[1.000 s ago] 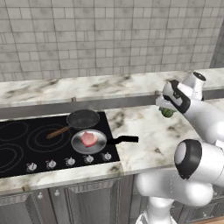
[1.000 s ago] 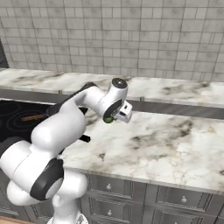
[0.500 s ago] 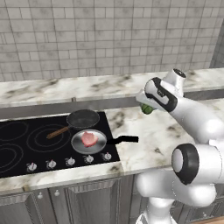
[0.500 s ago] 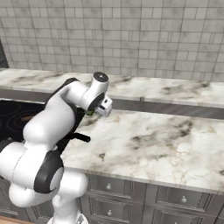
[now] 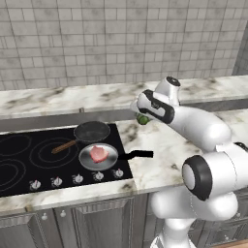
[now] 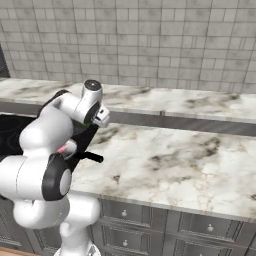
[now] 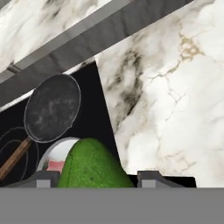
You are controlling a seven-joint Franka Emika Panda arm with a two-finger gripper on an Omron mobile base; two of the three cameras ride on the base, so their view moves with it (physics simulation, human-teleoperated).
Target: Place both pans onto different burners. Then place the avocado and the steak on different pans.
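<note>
- Left base view: my jaws (image 5: 142,117) are closed on the avocado (image 5: 143,119), carried in the air above the marble surface (image 5: 164,145), just right of the black cooktop (image 5: 29,160).
- The dark pan (image 5: 91,131) with the wooden handle sits empty on a rear burner. The silver pan (image 5: 98,156) sits in front of it and holds the steak (image 5: 99,153), its black handle reaching out over the surface.
- By my judgement the avocado belongs in the dark pan. The risk is letting go too high, since a glossy oval fruit could roll or bounce over the shallow rim onto the glass.
- The two pans are nearly touching, so a sloppy descent could nudge the silver one or drop the fruit beside the steak.
- Right base view: my jaws (image 6: 98,118) sit by the cooktop's far right corner, but my own arm covers both pans. I see only a sliver of pink and the black pan handle (image 6: 90,157).
- Hand view: the avocado (image 7: 94,166) fills the gap between my fingertips (image 7: 151,177), gripped on both sides. The dark pan (image 7: 52,107) lies ahead and well apart from me.
- The avocado hides most of the silver pan (image 7: 59,151), and the steak (image 7: 55,165) shows only as a pink patch, so I cannot judge my clearance over it.
</note>
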